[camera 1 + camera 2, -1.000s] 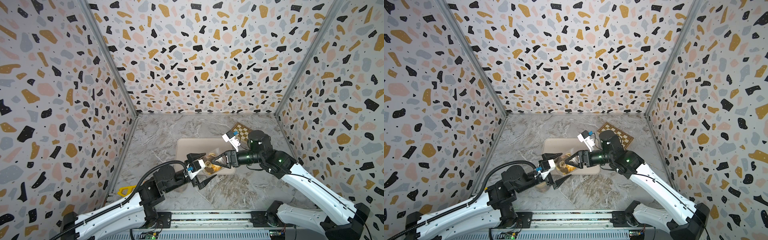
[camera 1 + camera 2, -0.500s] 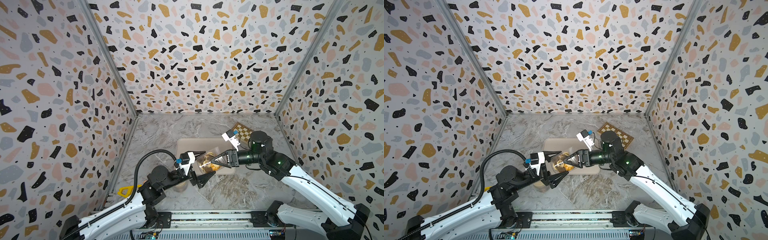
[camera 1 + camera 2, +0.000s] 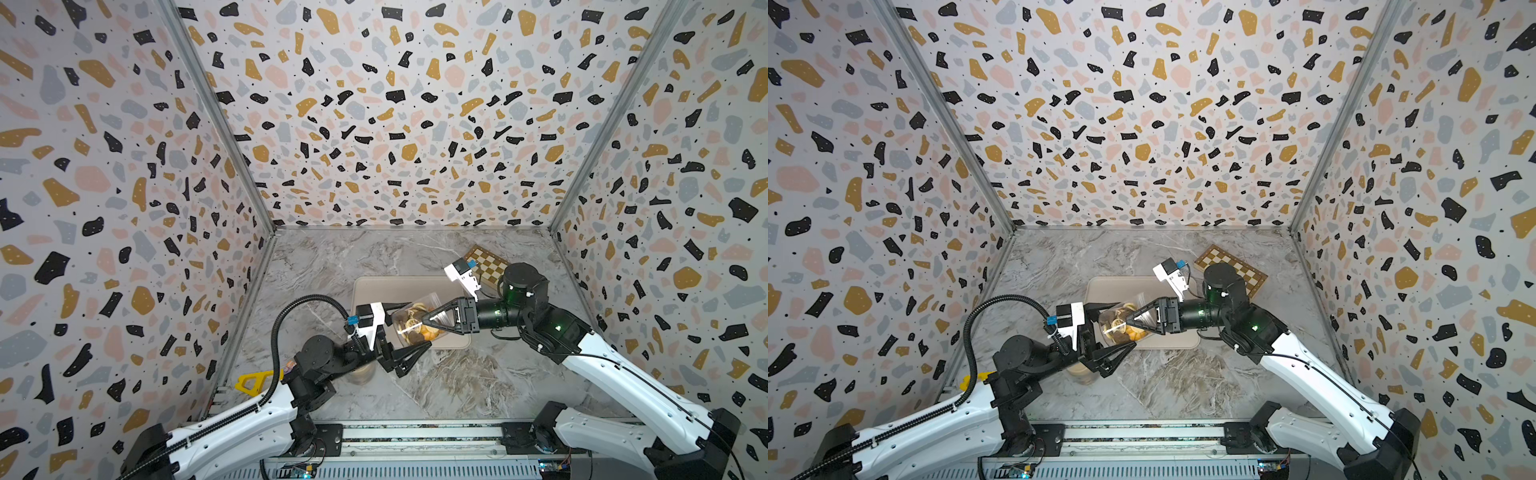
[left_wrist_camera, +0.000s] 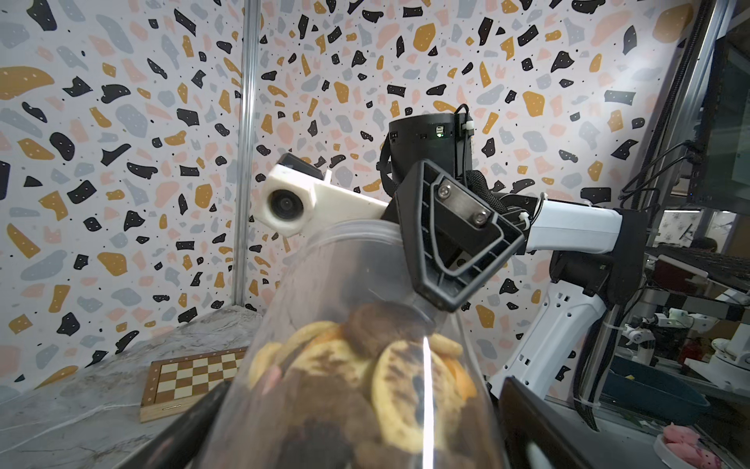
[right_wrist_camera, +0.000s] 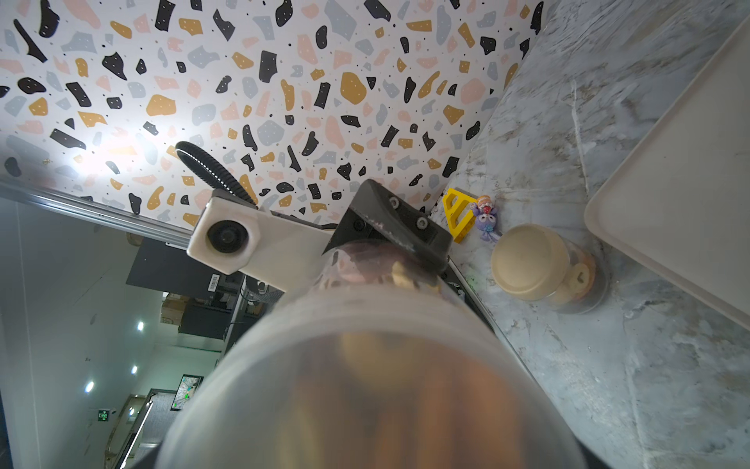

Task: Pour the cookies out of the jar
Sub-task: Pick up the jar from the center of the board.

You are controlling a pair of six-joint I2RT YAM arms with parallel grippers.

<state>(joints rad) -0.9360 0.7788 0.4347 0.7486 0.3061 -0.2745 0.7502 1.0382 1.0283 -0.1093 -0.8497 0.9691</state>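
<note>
A clear jar point(image 3: 415, 320) with golden and dark brown cookies point(image 3: 417, 328) hangs tilted over the beige tray point(image 3: 374, 291). My right gripper point(image 3: 428, 322) is shut on the jar from the right, as both top views show. My left gripper point(image 3: 415, 328) stands open on the jar's left. Its fingers flank the jar's end, one finger point(image 4: 527, 418) a little clear of the wall. The cookies point(image 4: 365, 373) press against the clear wall in the left wrist view. In the right wrist view the jar point(image 5: 365, 365) fills the foreground and hides my right fingers.
A beige lid point(image 5: 527, 260) with a clear base stands on the marble table point(image 3: 457, 386) under my left arm, beside the tray's corner point(image 5: 649, 227). A chessboard point(image 3: 488, 266) lies at the back right. A yellow triangle point(image 3: 251, 382) and a small purple toy point(image 5: 485, 217) sit by the left wall.
My left gripper has lifted, and its fingers now straddle the jar's end. The right gripper still holds the jar over the tray.
</note>
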